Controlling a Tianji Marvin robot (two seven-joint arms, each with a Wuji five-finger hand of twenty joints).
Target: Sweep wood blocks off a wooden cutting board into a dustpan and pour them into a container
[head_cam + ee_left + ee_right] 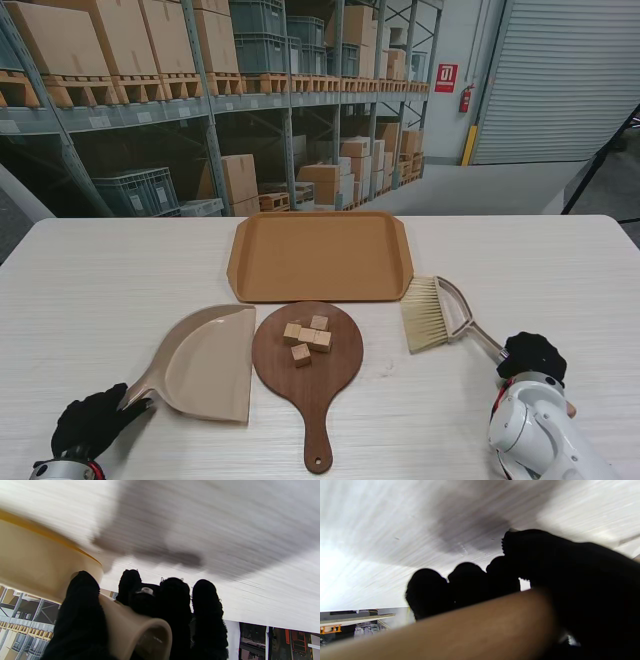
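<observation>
Several small wood blocks lie on the round dark cutting board, whose handle points toward me. A beige dustpan rests to the board's left. My left hand in a black glove is shut on the dustpan's handle, and the pan's body shows at the left of the left wrist view. To the board's right lies a brush with pale bristles. My right hand is shut on the brush's wooden handle, with gloved fingers curled over it.
An orange-brown tray sits farther from me, behind the board. The white table stretches to both sides. Warehouse shelving with boxes stands beyond the table's far edge.
</observation>
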